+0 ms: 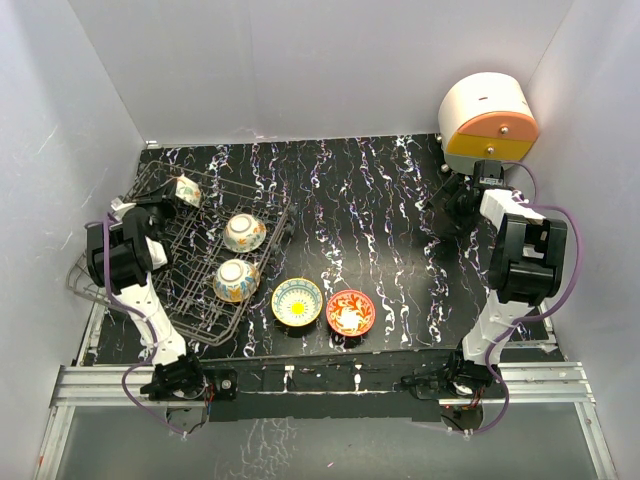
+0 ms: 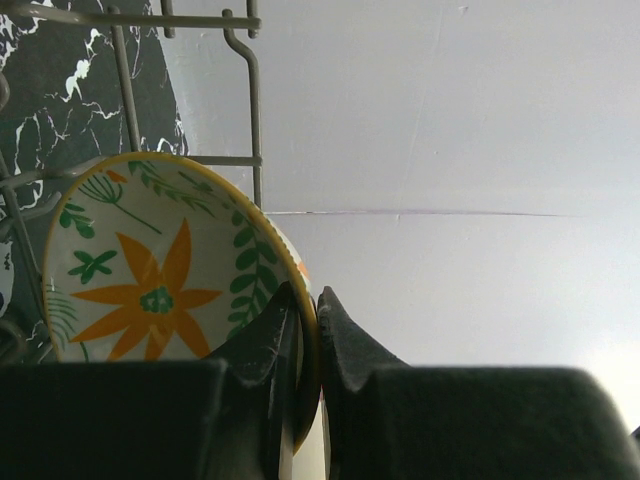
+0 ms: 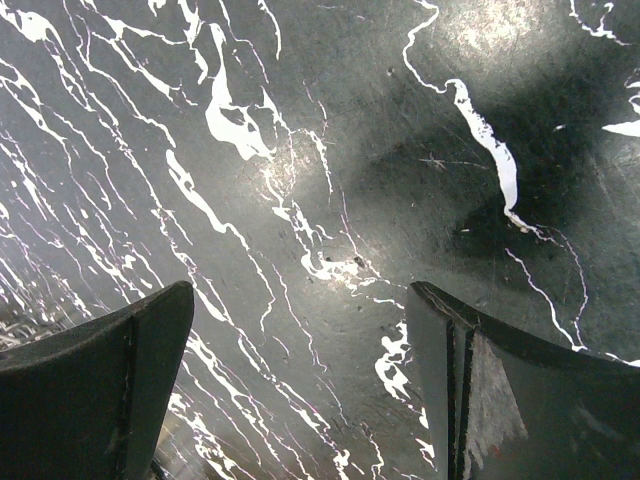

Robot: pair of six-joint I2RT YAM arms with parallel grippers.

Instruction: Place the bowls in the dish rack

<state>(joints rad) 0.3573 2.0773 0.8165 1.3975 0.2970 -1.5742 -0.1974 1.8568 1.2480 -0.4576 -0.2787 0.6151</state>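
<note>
Pinching the yellow rim of the flower bowl (image 2: 140, 290), the left gripper (image 2: 308, 300) is clenched on it, with one finger on the inside of the wall and one on the outside. The inside of this bowl shows an orange flower and green leaves on cream. It is held on its side at the far left end of the dish rack (image 1: 185, 265). In the left wrist view the rack's wires stand just behind and beside it; I cannot tell whether the bowl touches them.

Two more bowls sit tilted among the tines in the right half of the rack: the farther bowl (image 1: 245, 232) and the nearer bowl (image 1: 236, 280), both with their cream outsides showing.

On the black marbled table (image 1: 380, 230), the yellow bowl (image 1: 297, 302) stands upright just right of the rack's near corner. The red-orange bowl (image 1: 351, 312) stands upright just beside it, on its right.

At the far right of the table, the right gripper (image 3: 298, 290) is released. Its fingers (image 3: 100, 390) are spread wide with nothing between them, only the marbled surface below. A round cream and orange container (image 1: 488, 125) sits in the far right corner, just beyond the right arm.
</note>
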